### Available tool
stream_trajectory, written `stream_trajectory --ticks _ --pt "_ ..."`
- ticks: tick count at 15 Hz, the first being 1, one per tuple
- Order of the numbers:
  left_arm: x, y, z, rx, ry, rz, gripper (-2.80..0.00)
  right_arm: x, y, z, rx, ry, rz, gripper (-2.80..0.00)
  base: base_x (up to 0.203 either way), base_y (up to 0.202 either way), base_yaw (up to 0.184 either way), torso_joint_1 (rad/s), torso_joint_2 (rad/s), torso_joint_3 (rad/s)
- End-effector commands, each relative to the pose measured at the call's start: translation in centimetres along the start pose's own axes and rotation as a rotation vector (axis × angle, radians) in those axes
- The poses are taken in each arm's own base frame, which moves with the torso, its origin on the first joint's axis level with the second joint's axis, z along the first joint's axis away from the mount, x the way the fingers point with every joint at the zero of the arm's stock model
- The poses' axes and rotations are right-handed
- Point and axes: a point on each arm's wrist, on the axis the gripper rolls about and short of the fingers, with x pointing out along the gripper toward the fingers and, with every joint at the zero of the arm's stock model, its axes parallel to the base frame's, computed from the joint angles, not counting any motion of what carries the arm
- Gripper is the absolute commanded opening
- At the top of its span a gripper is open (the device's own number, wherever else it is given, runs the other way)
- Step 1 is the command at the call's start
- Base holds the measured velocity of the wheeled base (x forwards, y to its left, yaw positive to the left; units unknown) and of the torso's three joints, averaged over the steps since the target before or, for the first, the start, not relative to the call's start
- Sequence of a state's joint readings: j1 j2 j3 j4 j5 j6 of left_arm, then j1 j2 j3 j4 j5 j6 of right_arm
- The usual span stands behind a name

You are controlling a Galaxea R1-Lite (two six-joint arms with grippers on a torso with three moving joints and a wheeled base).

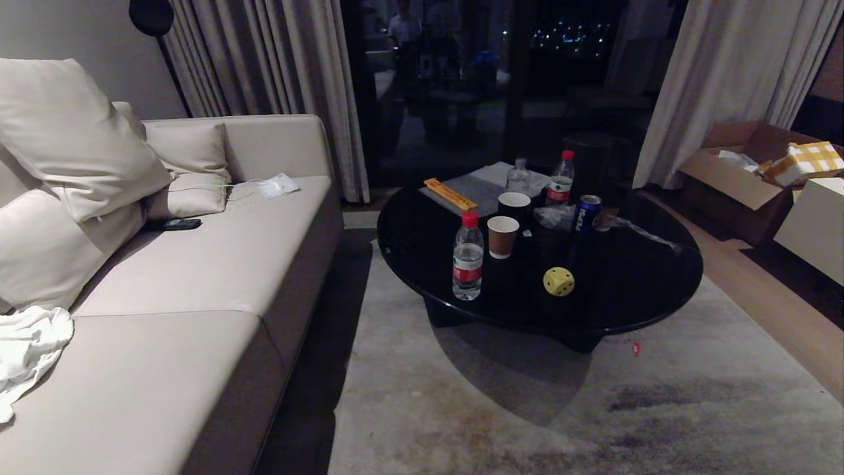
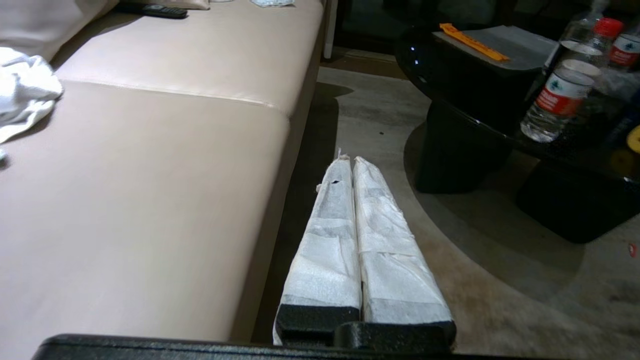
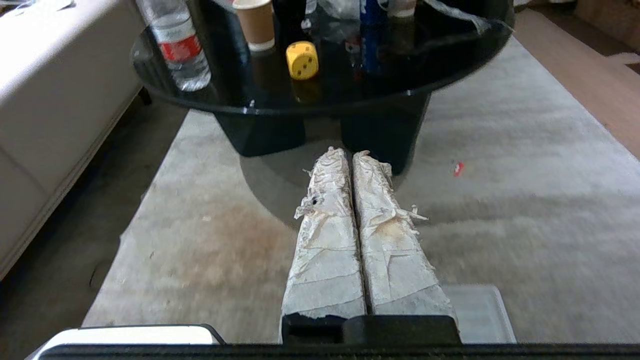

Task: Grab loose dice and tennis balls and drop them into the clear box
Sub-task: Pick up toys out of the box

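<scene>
Nearest, the right gripper [image 3: 352,155] and left gripper [image 2: 348,161] hang over the rug, fingers pressed together, empty. One yellow die [image 1: 558,281] sits near the black table's [image 1: 659,277] near edge. Drive closer first, then descend squarely. Clear box [image 3: 480,312] — one, partly seen; no tennis balls visible.

On the table [image 1: 659,277] stand one yellow die [image 1: 558,281], three plastic bottles [image 1: 467,257], two of them red-capped, two paper cups [image 1: 502,236], one blue Pepsi can [image 1: 585,212] and one orange strip [image 1: 450,194]. Two cardboard boxes [image 1: 732,171] sit on the floor.
</scene>
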State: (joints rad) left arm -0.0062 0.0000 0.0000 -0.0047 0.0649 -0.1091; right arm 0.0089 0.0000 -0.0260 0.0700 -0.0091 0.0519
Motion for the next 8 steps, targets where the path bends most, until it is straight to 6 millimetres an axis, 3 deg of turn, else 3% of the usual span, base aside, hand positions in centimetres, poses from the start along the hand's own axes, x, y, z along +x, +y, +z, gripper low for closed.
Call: stream_trajectory --ticks 1,8 --pt "0.02 0.01 -0.04 0.0 0.003 0.001 -2.8 0.01 0.0 0.02 0.0 0.001 0.0 -2.8 0.185 0.0 -0.002 0.002 0.0 0.002" --pt "0.02 0.0 -0.02 0.0 0.001 0.001 -2.8 0.01 0.0 0.0 0.0 0.002 0.0 -2.8 0.182 0.0 0.0 0.002 0.0 0.004"
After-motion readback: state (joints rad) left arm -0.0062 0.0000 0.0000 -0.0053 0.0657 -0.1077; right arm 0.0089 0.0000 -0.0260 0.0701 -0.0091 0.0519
